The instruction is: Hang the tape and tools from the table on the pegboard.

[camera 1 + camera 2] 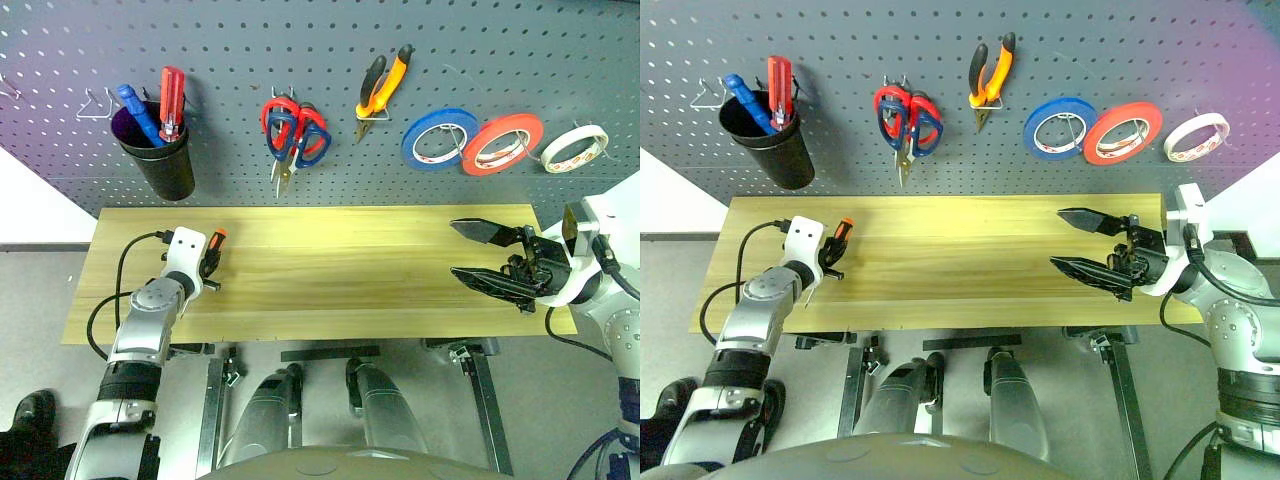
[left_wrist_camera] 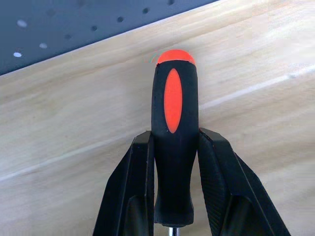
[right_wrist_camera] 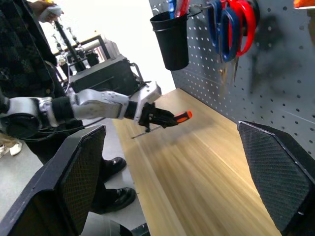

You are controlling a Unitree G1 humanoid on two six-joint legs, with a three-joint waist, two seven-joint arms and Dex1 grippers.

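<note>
My left gripper (image 1: 209, 263) hovers over the left end of the table (image 1: 350, 270), shut on a small screwdriver (image 2: 172, 103) with an orange-and-black handle; the handle's orange cap points toward the pegboard (image 1: 300, 50). Over the table's right end my right gripper (image 1: 457, 249) points left, open and empty. The orange-and-black pliers (image 1: 382, 88) and the cream-white tape (image 1: 575, 147) hang on the pegboard. Scissors (image 1: 293, 135) with red and blue handles hang between them and the cup.
A black cup (image 1: 160, 150) on the pegboard's left holds a blue and a red screwdriver. A blue roll (image 1: 438, 138) and an orange-red roll (image 1: 502, 143) hang beside the tape. A person (image 3: 19, 54) stands beyond the table's left end in the right wrist view.
</note>
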